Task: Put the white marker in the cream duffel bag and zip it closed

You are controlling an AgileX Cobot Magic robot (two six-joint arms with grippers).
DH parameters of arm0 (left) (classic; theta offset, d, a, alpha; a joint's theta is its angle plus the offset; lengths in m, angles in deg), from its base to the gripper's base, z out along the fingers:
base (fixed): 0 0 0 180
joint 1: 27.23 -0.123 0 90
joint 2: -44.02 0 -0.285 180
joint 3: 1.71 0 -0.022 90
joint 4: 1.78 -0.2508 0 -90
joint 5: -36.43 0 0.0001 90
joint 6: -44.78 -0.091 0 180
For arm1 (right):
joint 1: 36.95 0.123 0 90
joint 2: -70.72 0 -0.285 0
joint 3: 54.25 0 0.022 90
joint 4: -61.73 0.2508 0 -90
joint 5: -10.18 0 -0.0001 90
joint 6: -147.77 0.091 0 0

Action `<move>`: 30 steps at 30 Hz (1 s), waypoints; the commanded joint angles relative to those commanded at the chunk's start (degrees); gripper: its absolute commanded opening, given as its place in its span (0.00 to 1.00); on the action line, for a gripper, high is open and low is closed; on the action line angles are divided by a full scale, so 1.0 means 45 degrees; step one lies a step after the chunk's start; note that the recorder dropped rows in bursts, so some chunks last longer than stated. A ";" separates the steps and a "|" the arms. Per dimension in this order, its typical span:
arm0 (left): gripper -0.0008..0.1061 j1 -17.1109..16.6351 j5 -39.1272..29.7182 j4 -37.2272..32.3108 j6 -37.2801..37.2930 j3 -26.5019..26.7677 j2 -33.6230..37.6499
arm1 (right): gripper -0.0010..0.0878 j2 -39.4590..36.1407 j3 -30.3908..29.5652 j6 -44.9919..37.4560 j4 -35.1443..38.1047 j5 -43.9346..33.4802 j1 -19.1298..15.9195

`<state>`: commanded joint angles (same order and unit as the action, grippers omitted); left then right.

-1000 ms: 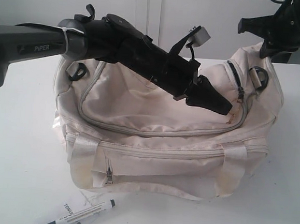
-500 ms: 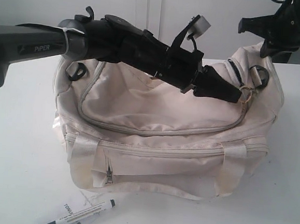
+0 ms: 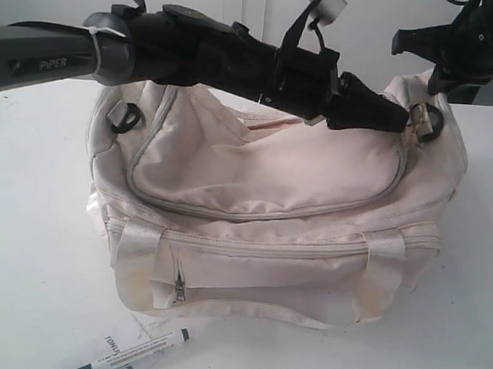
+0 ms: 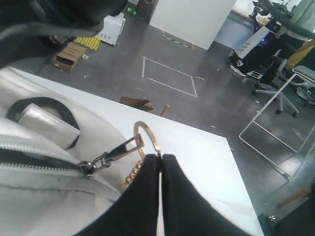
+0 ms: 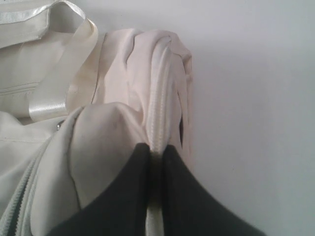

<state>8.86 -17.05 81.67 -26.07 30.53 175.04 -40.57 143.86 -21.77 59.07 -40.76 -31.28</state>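
One white marker (image 3: 133, 355) lies on the white table (image 3: 20, 244) just in front of the cream duffel bag (image 3: 269, 229), outside it, on a white paper tag (image 3: 113, 342). Nothing blocks it. The bag's front pocket zip is shut. The top flap looks unzipped along the back, though that's hard to tell from here.

The left arm stretches nearly level across the bag top, and the left gripper (image 4: 161, 158) at the bag's right end has its jaws pressed together on the gold keychain ring (image 4: 147, 139). The right gripper (image 5: 156, 153) pinches a piped seam on the bag's end. Past the table there's grey floor (image 4: 197, 105) with a cardboard box (image 4: 69, 55).
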 joint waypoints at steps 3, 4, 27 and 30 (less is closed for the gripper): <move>0.01 0.0000 0.0000 -0.0211 0.0024 0.0000 0.0024 | 0.01 0.0000 0.0000 0.0000 0.0000 0.0000 0.0000; 0.01 0.0000 0.0000 -0.0243 0.0024 0.0000 0.0024 | 0.01 0.0000 0.0000 0.0000 0.0000 0.0000 0.0000; 0.01 0.0000 0.0363 -0.3244 -0.1400 0.0000 0.0024 | 0.01 0.0000 0.0000 0.0000 0.0000 0.0000 0.0000; 0.01 0.0000 0.0390 -0.3244 -0.1571 0.0000 0.0024 | 0.01 0.0000 0.0000 0.0000 0.0000 0.0000 0.0000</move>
<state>8.86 -15.29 67.08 -33.14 30.53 175.15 -40.57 143.86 -21.77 59.07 -40.76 -31.28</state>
